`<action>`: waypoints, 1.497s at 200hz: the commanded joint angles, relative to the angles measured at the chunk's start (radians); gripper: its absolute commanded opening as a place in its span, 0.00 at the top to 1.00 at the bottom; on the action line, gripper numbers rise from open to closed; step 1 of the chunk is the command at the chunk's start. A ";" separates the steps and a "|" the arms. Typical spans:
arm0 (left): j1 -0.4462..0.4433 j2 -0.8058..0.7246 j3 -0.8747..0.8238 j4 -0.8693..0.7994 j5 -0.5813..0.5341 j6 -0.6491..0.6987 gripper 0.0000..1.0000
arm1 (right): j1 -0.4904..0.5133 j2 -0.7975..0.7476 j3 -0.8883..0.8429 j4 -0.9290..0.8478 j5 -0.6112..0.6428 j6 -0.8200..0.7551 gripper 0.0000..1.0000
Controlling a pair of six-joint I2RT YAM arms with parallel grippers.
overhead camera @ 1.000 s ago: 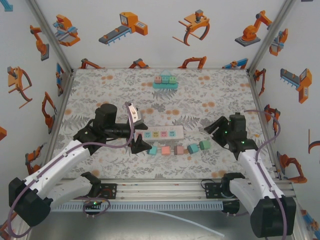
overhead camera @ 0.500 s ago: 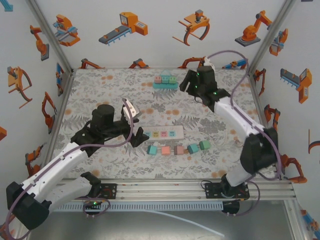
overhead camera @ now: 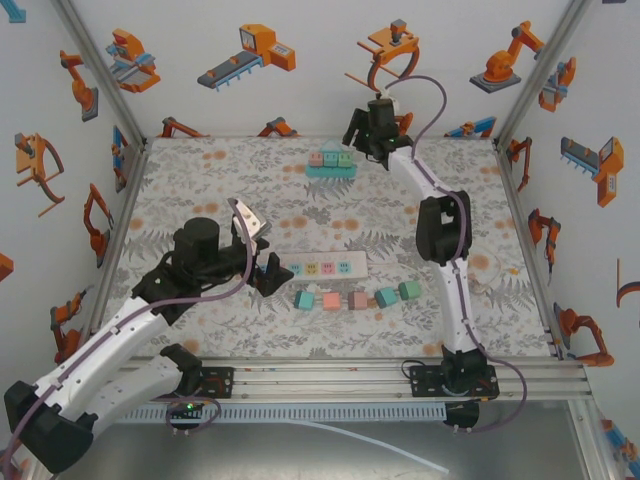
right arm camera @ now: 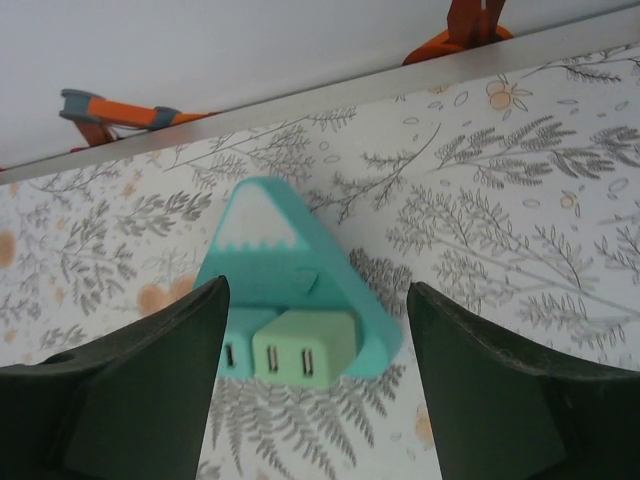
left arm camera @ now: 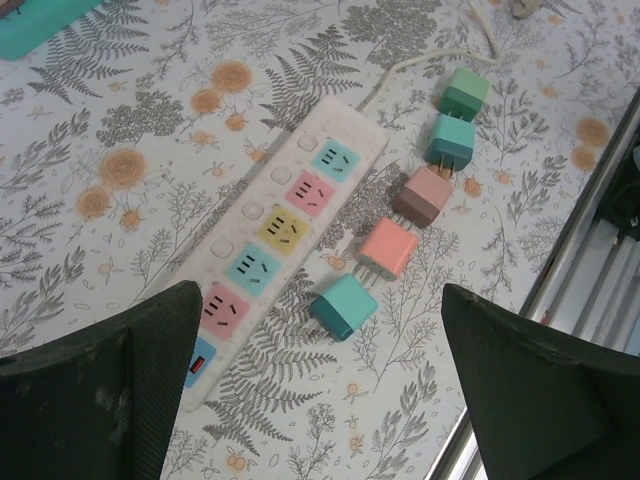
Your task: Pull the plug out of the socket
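Both end effectors gape: left end effector (left arm camera: 318, 295) over the strip (left arm camera: 300, 200), right end effector (right arm camera: 315, 290) poised near the green plug (right arm camera: 303, 352), seated in the far socket (right arm camera: 265, 240). We judge this the approach; next we lower, clench, pull.

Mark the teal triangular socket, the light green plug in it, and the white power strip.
teal triangular socket (right arm camera: 285, 270): right wrist view, top face.
light green plug (right arm camera: 305, 352): right wrist view, its front face.
white power strip (left arm camera: 283, 230): left wrist view, its yellow outlet.
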 commanded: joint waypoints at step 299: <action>0.230 0.504 0.514 -0.314 -0.198 -0.367 0.06 | 0.170 -0.447 -0.827 0.225 -0.392 0.017 0.50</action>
